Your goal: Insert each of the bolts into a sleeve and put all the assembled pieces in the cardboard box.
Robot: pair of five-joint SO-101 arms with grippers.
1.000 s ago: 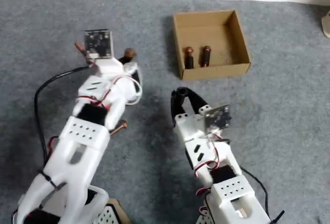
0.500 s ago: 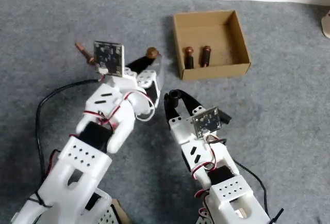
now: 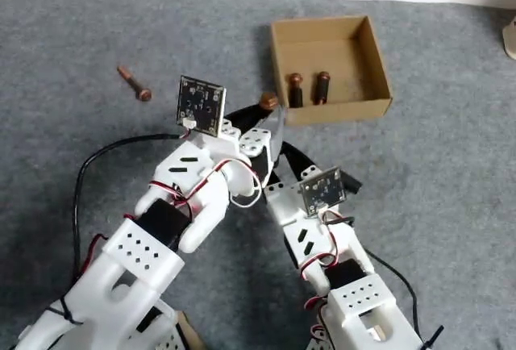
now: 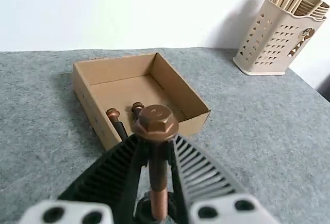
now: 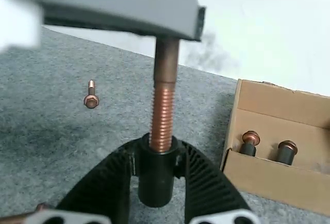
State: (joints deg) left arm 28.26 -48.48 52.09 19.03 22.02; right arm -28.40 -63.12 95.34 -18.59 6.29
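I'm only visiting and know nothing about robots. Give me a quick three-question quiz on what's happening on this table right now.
1. How many assembled pieces lie in the cardboard box?
2. True or false: the left gripper is empty.
3. The right gripper holds: A) a black sleeve; B) a spoon; C) nothing.

Key: 1) two. 2) False, it grips a bolt. 3) A.
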